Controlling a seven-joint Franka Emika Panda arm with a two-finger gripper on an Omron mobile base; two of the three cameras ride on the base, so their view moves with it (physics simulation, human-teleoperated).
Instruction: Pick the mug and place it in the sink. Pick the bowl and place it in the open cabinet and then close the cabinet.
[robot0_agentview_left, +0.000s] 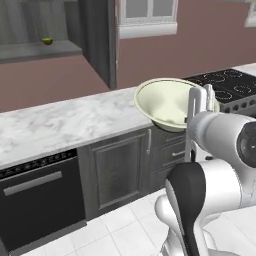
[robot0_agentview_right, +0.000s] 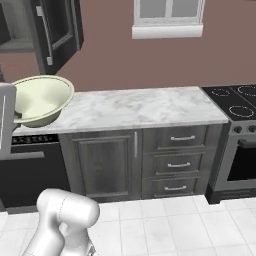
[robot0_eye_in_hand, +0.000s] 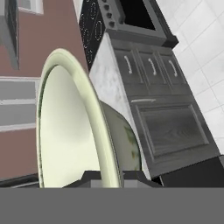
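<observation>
The claw grips the bowl's rim, bowl tilted, mouth facing up.

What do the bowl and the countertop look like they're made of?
Bowl: probably glazed ceramic; smooth cream inside with a soft sheen and a darker, greenish outside in the hand view. Countertop: looks like polished marble or an imitation; white with grey veining. Being a render, neither is certain.

Kitchen: marble counter, stove, dishwasher.
</observation>
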